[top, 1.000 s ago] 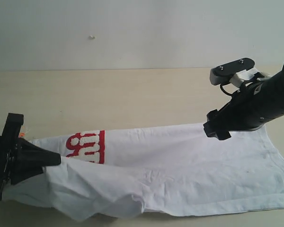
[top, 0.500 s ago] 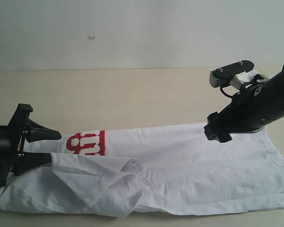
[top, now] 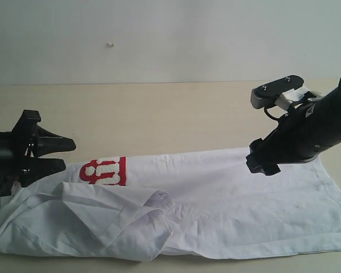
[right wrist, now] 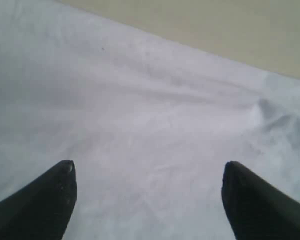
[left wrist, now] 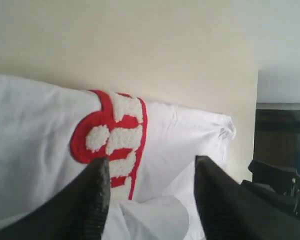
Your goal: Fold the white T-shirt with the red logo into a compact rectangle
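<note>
White cotton shirt (top: 233,193) lies stretched across the table (top: 159,114), long side running left to right. Its left part is rumpled, with a flap folded over near the middle. One red logo (top: 104,170) shows by the shirt's far edge on the left. Only a strip of its fuzzy white letters is uncovered, too little to read. Two black arms are in view. The left gripper (top: 68,156) hangs level just above the shirt's left end, jaws parted and empty. The right gripper (top: 262,164) slants down over the shirt's far right edge, jaws spread wide, holding nothing.
</note>
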Robot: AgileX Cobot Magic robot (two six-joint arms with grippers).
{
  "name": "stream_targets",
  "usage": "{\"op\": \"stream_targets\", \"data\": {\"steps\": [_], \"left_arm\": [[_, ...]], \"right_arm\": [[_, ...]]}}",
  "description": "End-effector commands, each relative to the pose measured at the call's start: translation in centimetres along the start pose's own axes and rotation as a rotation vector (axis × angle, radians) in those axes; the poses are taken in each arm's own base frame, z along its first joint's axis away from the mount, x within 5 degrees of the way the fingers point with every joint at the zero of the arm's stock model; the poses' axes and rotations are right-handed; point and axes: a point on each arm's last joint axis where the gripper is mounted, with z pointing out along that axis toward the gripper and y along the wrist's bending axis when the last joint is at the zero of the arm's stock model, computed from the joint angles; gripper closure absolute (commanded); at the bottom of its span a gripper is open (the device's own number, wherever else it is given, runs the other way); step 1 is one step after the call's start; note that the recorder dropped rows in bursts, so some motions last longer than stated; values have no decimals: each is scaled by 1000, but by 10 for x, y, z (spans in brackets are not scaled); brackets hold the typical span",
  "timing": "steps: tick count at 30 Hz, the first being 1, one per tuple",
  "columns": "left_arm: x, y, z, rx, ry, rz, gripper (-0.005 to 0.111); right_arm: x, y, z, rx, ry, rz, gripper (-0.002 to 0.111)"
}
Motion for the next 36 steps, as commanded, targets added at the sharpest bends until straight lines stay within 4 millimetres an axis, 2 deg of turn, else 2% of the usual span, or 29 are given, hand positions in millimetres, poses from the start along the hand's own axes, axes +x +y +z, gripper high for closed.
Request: {"op": "stream_targets", "data": {"steps": [1,3,4,8,10,13,17,20,28,32,36], "left_arm": [[1,2,-8,1,60,122,79],[4,4,-15,0,115,162,101],[5,4,-20,15,143,181,106],[18,-1,-32,70,301,272,107],[27,4,-36,21,374,318,107],[37,11,-34,-84,396,299,107],[54,18,-23,-197,440,305,107],[61,21,-12,-297,398,313,107],[73,3,20,-359,285,351,107],[69,-15,43,-295,272,331,107],[51,-34,55,-242,176,307,107]], "right_arm": [[-1,0,-3,-4,2,-14,33],[-1,0,-3,-5,3,-14,33],[-1,0,-3,-5,3,-14,33],[-1,0,-3,-5,3,-22,33],[-1,0,-3,-5,3,-22,33],[-1,0,-3,-6,5,-22,33],[0,0,-3,-9,14,-22,33],[0,0,-3,-9,15,-22,33],[0,1,-3,-16,18,-11,33],[0,1,-3,-17,17,-9,33],[2,2,-4,-22,29,-8,33]]}}
